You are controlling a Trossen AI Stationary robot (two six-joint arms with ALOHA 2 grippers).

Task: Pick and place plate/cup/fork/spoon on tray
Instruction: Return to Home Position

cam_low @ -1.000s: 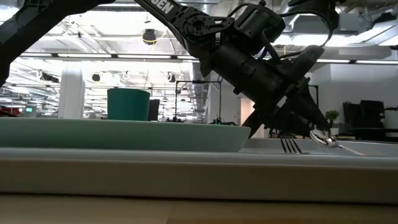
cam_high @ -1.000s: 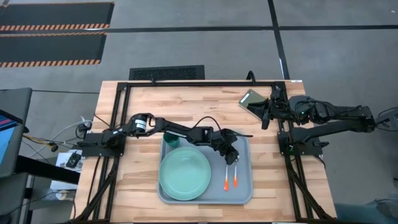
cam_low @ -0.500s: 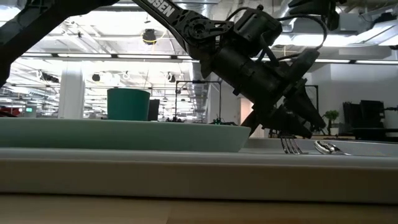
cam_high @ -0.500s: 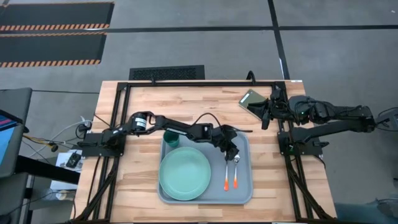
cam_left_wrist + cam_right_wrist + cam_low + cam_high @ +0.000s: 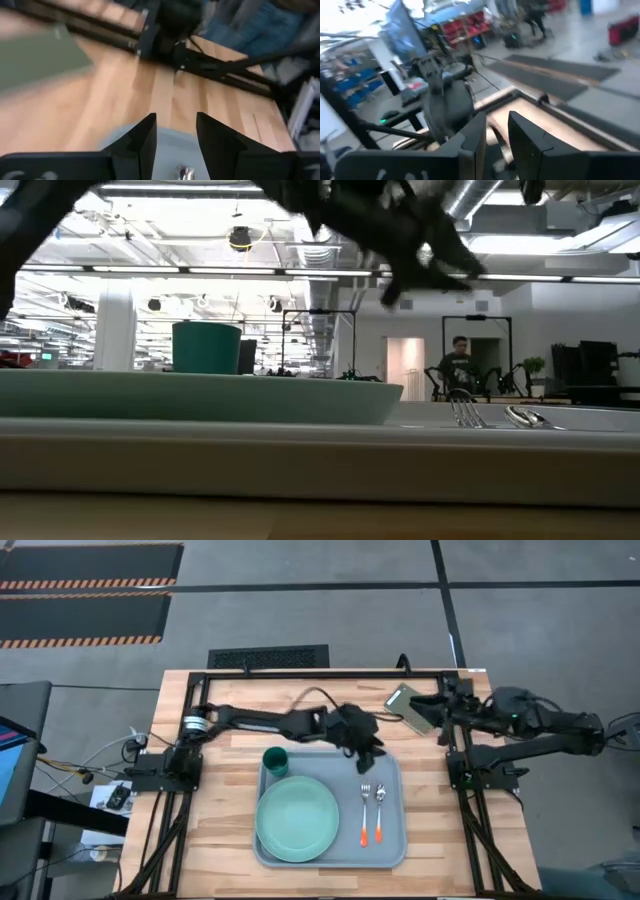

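The pale blue-grey tray (image 5: 392, 846) lies on the table's middle. On it lie the mint-green plate (image 5: 297, 819), the dark teal cup (image 5: 275, 760) at its far left corner, the orange-handled fork (image 5: 365, 812) and the orange-handled spoon (image 5: 380, 812), side by side to the right of the plate. My left gripper (image 5: 366, 758) hangs open and empty above the tray's far edge; in its wrist view (image 5: 176, 135) the spoon's bowl (image 5: 186, 172) shows below. My right gripper (image 5: 436, 716) waits at the far right, its fingers a little apart (image 5: 497, 135).
A small green-grey flat rectangle (image 5: 408, 702) lies at the table's far right, under my right gripper. A black frame (image 5: 300, 673) runs along the table's edges. A person (image 5: 460, 370) stands far off in the room. Bare wood shows left of the tray.
My left gripper has let go of the spoon, which now lies flat on the tray beside the fork. The gripper has then risen and drawn back toward the table's far edge. My right arm has shifted a little over the green-grey rectangle.
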